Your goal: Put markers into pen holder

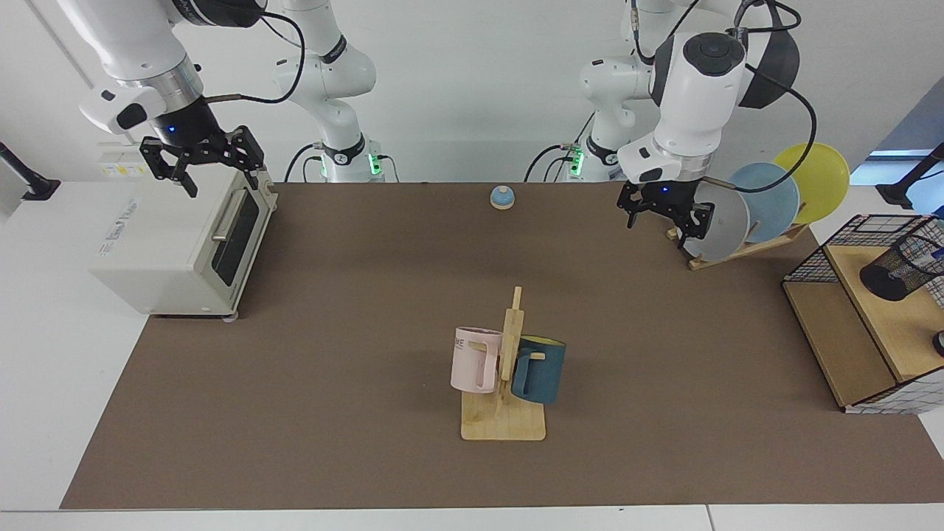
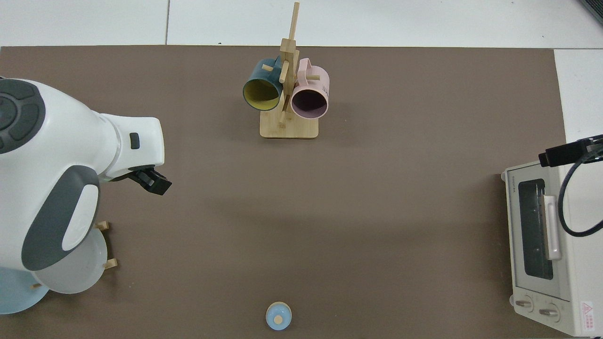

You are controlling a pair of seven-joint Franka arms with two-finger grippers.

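Note:
The pen holder (image 1: 901, 270), a small black mesh cup, sits on the upper wooden board of the wire-grid frame at the far right of the facing view. The markers are not clearly in view; something pale shows through the mesh near the cup's rim, and I cannot tell what it is. My left gripper (image 1: 658, 223) hangs open and empty over the mat, just in front of the grey plate and well away from the holder. In the top view, only a black part of this left gripper (image 2: 151, 181) shows under the white wrist. My right gripper (image 1: 203, 164) is open above the toaster oven.
A white toaster oven (image 1: 184, 236) stands at the mat's left end. A wooden mug tree (image 1: 509, 383) with a pink and a dark blue mug is near the front centre. Behind are a small blue bell (image 1: 502, 197), a plate rack (image 1: 767, 199) and the wire-grid frame (image 1: 848, 324).

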